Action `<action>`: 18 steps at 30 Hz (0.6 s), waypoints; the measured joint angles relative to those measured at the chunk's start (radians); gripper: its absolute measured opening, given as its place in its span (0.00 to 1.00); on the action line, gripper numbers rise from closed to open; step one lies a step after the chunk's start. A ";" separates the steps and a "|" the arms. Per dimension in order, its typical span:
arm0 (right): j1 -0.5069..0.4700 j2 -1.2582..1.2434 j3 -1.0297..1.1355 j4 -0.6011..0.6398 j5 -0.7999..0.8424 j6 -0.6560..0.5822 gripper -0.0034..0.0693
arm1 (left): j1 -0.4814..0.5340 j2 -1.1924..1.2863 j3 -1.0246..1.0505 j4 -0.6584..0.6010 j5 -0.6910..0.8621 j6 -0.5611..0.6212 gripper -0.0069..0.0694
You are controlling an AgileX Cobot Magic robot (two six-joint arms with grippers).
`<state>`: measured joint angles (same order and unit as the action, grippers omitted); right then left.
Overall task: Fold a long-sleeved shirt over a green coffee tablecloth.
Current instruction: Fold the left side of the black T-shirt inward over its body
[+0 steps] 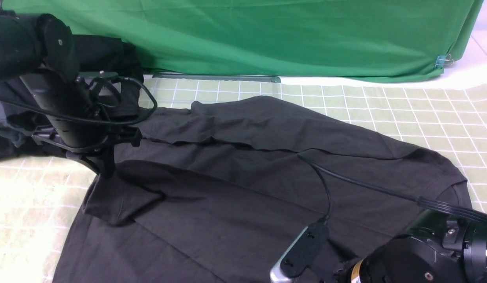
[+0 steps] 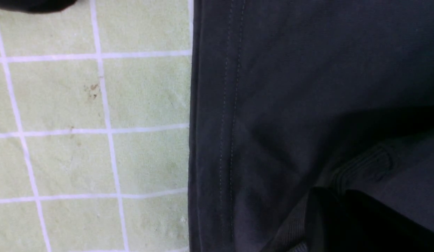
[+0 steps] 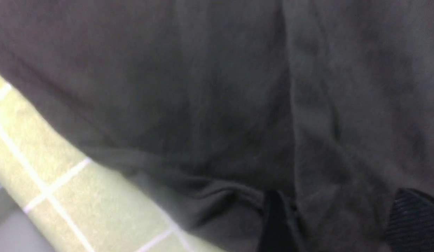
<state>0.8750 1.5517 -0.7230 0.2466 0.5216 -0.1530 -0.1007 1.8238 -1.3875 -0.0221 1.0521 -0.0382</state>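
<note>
**Item:** long-sleeved shirt (image 1: 247, 188). Charcoal-black knit cotton, matt and soft. It is spread over the middle of the desk from 9 to 3 o'clock. One long panel is folded over along the 12 o'clock side, leaving a raised crease. The left wrist view shows a straight, twin-stitched hem, and a curved seam lies toward 3 o'clock.

**Support:** green coffee tablecloth (image 1: 385, 110). Pale yellow-green cloth with thin white lines forming small squares. It lies flat under the shirt and is bare at 12, 3 and 9 o'clock.

**Left end effector** (image 1: 105, 167): black, at 9 o'clock, fingers together. The tips are down at the shirt's edge, where the cloth puckers. Whether cloth is nipped between them cannot be told.

**Right end effector** (image 3: 343, 224): at 5 o'clock, with dark ribbed fingers (image 3: 414, 217) standing apart and shirt cloth beneath. The view is blurred.

**Also present:**
- plain green cloth (image 1: 267, 35), a smooth drape at 12 o'clock, with a blue clip (image 1: 441, 61) at its corner
- dark garments (image 1: 109, 55), heaped at 10 o'clock
- black cable (image 1: 326, 184), curving over the shirt
</note>
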 joint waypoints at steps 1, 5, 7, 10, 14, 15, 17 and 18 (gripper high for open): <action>0.000 0.001 0.000 -0.004 -0.003 0.000 0.50 | 0.000 0.000 -0.001 0.000 0.000 0.000 0.11; 0.000 0.005 0.000 -0.044 -0.008 0.001 0.15 | 0.001 0.001 -0.001 -0.003 0.000 -0.002 0.11; 0.000 0.006 0.000 -0.061 -0.003 0.009 0.09 | 0.001 0.001 -0.001 -0.011 0.000 0.010 0.11; 0.001 -0.008 -0.001 -0.068 0.035 0.040 0.07 | 0.001 0.001 -0.001 -0.025 0.009 0.023 0.11; 0.036 -0.089 0.009 -0.078 0.109 0.125 0.06 | 0.001 -0.007 -0.001 -0.045 0.052 0.038 0.11; 0.039 -0.094 0.013 -0.078 0.111 0.129 0.06 | 0.001 -0.006 -0.001 -0.045 0.054 0.038 0.11; 0.077 -0.143 0.042 -0.079 0.111 0.173 0.06 | 0.001 -0.013 -0.001 -0.048 0.065 0.038 0.11; 0.104 -0.184 0.069 -0.080 0.114 0.216 0.06 | 0.001 -0.016 -0.001 -0.051 0.077 0.038 0.11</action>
<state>0.9789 1.3675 -0.6537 0.1665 0.6355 0.0630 -0.0999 1.8073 -1.3883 -0.0732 1.1293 0.0000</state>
